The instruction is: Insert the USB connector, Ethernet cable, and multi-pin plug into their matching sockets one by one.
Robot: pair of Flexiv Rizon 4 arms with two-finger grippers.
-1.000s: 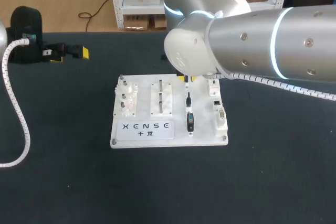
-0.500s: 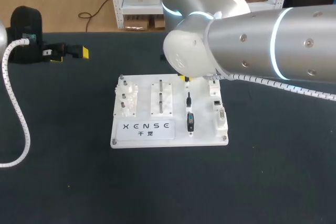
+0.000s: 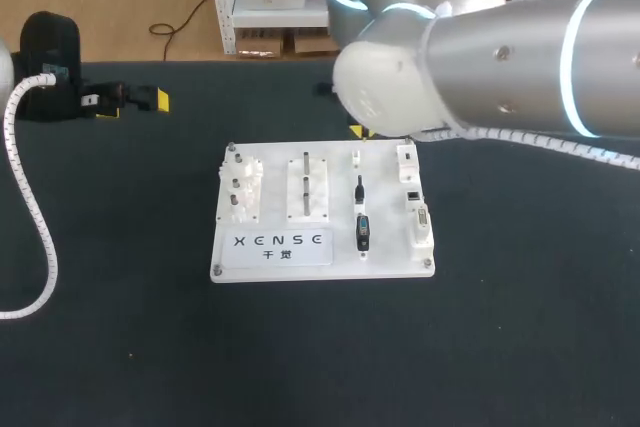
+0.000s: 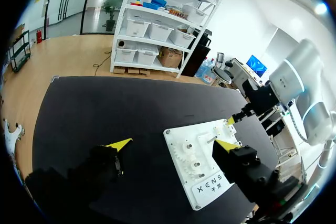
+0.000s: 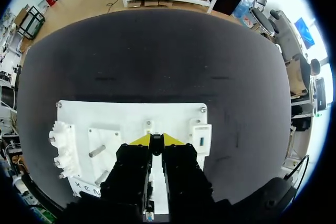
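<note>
The white board (image 3: 320, 209) lies mid-table, with a black Ethernet plug (image 3: 358, 188) and a black multi-pin plug (image 3: 363, 232) resting in its plug column. Its sockets (image 3: 412, 195) line the right edge. My right gripper (image 3: 357, 132) hovers over the board's far edge, mostly hidden by the arm. In the right wrist view the right gripper (image 5: 156, 141) is shut on a small dark USB connector (image 5: 156, 144), above the board (image 5: 115, 116) and beside the blue USB socket (image 5: 201, 141). My left gripper (image 3: 130, 99) is parked at the far left, and in its own view the left gripper (image 4: 173, 144) is open and holds nothing.
Dark mat surrounds the board on all sides. The board's left half carries white gear and peg fixtures (image 3: 242, 187) and two upright pins (image 3: 306, 182). My right arm (image 3: 480, 67) spans the far right of the table above the board.
My right gripper closed on the USB connector at the top of the plug column, then lifted it off the board toward the far edge. The left arm stayed still.
</note>
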